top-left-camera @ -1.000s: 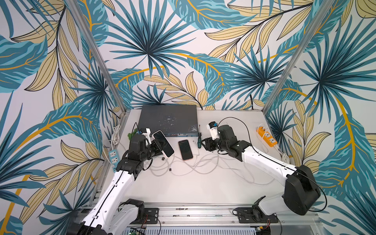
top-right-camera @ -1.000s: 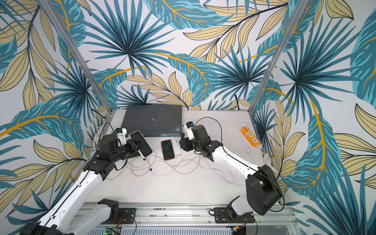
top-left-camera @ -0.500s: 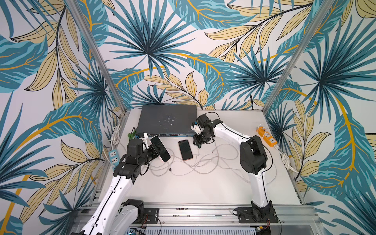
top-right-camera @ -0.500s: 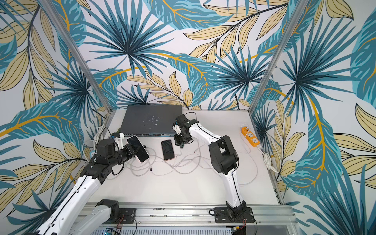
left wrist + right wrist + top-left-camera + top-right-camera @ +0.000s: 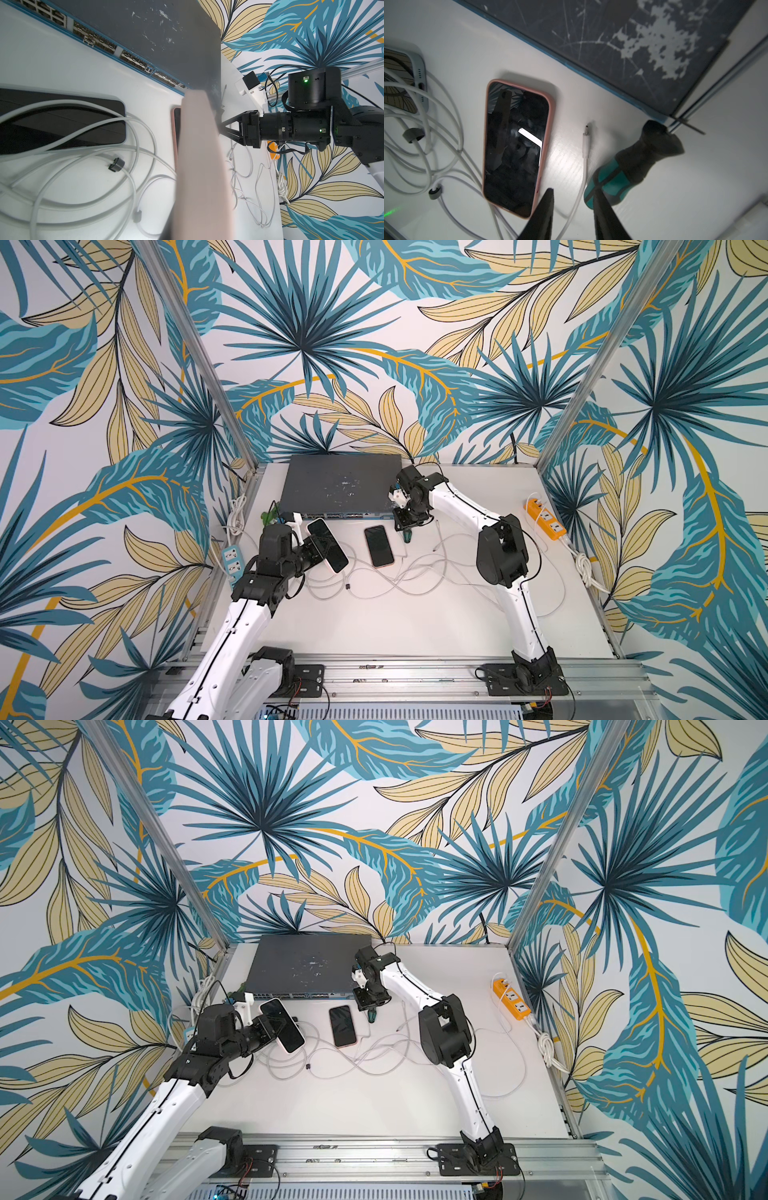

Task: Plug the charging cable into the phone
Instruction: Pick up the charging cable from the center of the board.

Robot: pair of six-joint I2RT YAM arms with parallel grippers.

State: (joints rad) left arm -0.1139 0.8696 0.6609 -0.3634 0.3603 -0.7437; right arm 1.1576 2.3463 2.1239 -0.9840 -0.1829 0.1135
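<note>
The left gripper (image 5: 318, 549) was closed on the long edge of a phone (image 5: 328, 545), a slim rectangle with rounded corners, a glossy black screen and a pale, matte case. It was lifted and tilted above the left part of the white bench (image 5: 415, 622), in front of the left front corner of the network switch (image 5: 340, 485). In the left wrist view this phone (image 5: 199, 166) was only a pale pink blur.

The switch was a flat metal box at the far edge of the bench. Its dark grey paint was scratched and chipped, and its blue-trimmed front had a row of small ports.

A salmon-cased phone (image 5: 379, 546) lay flat, screen up, near the middle of the bench, just in front of the switch.

The right gripper (image 5: 409, 527) pointed down near the right front corner of the switch. Its 2 black, wedge-shaped fingers (image 5: 544, 216) stood narrowly apart and held nothing. The thin white charging cable (image 5: 586, 145) passed between them on the bench. Its small metal plug (image 5: 587, 128) lay free between the salmon-cased phone and a screwdriver (image 5: 623, 172) with a bulbous teal and black handle.

Thicker white cables (image 5: 137, 216) made loose loops on the bench. In the wrist views a grey-cased phone (image 5: 104, 135) lay flat under them.
</note>
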